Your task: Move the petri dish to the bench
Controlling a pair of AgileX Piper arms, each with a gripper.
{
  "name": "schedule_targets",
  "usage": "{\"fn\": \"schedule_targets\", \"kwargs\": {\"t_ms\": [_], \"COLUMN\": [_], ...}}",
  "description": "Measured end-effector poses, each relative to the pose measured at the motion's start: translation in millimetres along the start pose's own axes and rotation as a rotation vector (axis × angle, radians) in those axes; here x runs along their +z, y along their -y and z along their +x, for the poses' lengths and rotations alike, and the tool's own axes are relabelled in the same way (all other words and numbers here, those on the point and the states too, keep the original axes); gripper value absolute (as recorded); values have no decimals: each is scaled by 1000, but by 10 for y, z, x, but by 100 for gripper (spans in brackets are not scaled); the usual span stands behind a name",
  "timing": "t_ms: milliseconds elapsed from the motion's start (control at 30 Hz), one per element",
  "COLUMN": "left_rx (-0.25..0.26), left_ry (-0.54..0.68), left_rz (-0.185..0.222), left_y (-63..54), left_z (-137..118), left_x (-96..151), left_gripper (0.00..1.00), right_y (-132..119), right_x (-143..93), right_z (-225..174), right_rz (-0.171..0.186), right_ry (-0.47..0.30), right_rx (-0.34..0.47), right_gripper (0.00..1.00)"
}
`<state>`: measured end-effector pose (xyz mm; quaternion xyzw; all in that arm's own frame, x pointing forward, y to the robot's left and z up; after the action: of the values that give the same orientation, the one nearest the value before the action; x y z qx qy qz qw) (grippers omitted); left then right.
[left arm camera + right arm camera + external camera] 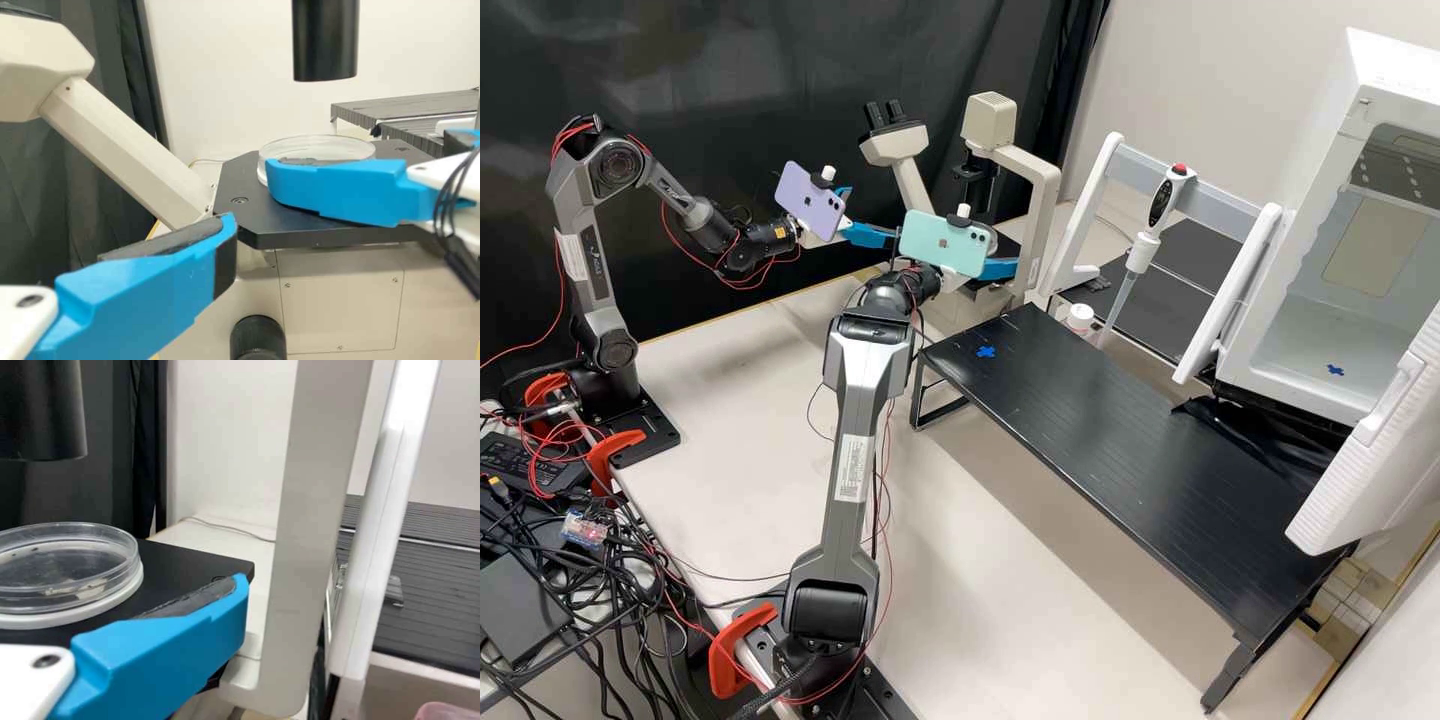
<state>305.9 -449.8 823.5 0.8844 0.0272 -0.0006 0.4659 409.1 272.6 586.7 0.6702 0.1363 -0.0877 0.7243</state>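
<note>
A clear petri dish, seen in the left wrist view [352, 145] and right wrist view [64, 562], lies flat on the black microscope stage [244, 191]. My left gripper [872, 215] is open beside the microscope; in its own view the gripper [142, 300] is below and to one side of the stage, holding nothing. My right gripper [995, 268] is open at the stage, partly hidden by its phone. In the left wrist view one of its fingers [345, 193] crosses in front of the dish. The right wrist view has the gripper's [172, 652] other finger beside the dish, apart from it.
A black objective tube [325, 41] hangs above the stage. The microscope's beige column [304, 510] rises close beside it. The low black bench [1120, 430] with a blue cross stands to the right. Behind are a pipette stand [1095, 205] and an open white incubator [1330, 330].
</note>
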Motion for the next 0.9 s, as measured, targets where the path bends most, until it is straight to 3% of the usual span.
{"fn": "schedule_targets", "kwargs": {"t_ms": [233,500,900], "left_rx": [0,0,0], "left_ry": [0,0,0], "left_rz": [0,0,0], "left_y": [0,0,0], "left_z": [0,0,0], "left_x": [0,0,0], "left_gripper": [100,100,100], "right_y": [-8,4,68], "right_x": [-40,-126,-187], "right_z": [13,70,157], "right_rz": [9,-29,-29], "right_ry": [-11,-22,-7], "right_rx": [-10,-40,-67], "right_gripper": [100,100,100]}}
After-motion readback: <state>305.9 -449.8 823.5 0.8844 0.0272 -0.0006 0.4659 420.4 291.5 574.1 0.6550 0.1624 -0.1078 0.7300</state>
